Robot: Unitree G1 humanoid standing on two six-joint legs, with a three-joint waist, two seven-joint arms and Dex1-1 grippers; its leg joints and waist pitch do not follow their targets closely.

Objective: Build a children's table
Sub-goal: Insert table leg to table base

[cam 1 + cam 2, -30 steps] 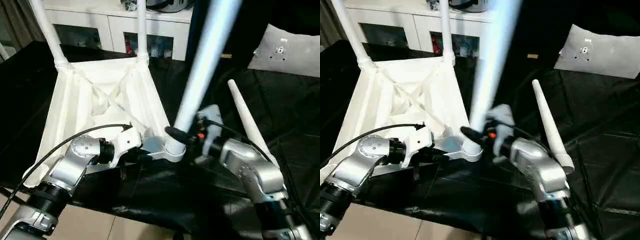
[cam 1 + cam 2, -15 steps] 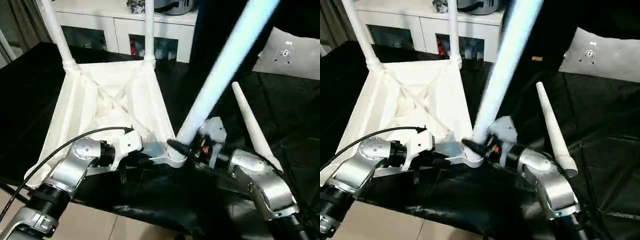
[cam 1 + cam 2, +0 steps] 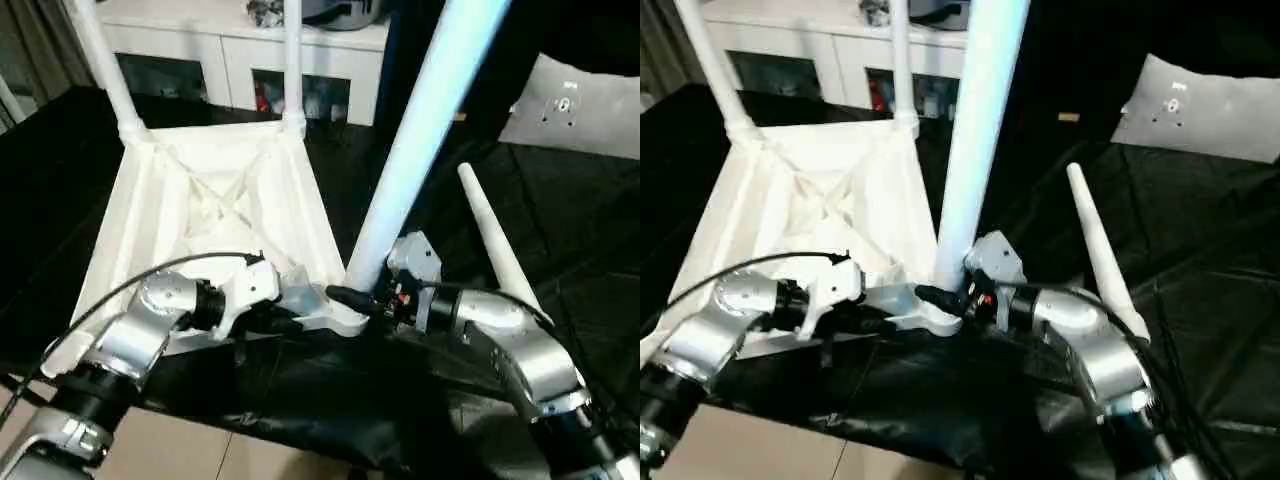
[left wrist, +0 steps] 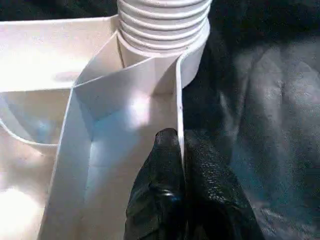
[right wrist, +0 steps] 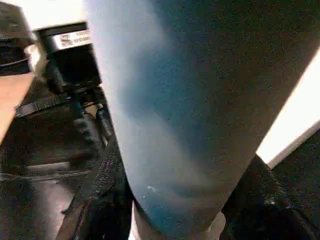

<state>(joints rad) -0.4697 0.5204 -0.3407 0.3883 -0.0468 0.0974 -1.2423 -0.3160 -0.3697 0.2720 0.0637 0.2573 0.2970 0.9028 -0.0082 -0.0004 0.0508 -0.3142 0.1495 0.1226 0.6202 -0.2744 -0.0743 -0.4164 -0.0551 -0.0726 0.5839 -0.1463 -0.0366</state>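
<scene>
The table top (image 3: 200, 215) lies upside down on a black cloth (image 3: 590, 230), ribbed underside up, with 2 legs (image 3: 292, 60) standing in its far corner sockets. A third leg (image 3: 415, 150) stands tilted in the near corner socket (image 3: 345, 318); its threaded end shows at the socket in the left wrist view. The left gripper (image 4: 182, 165) is pinched shut on the top's side wall beside that socket. The right gripper (image 3: 365, 300) has its fingers part-open around the third leg's base. A fourth leg (image 3: 495, 250) lies loose on the cloth. Behind stand a white cabinet (image 3: 230, 50) and a grey-white panel (image 3: 570, 105)
</scene>
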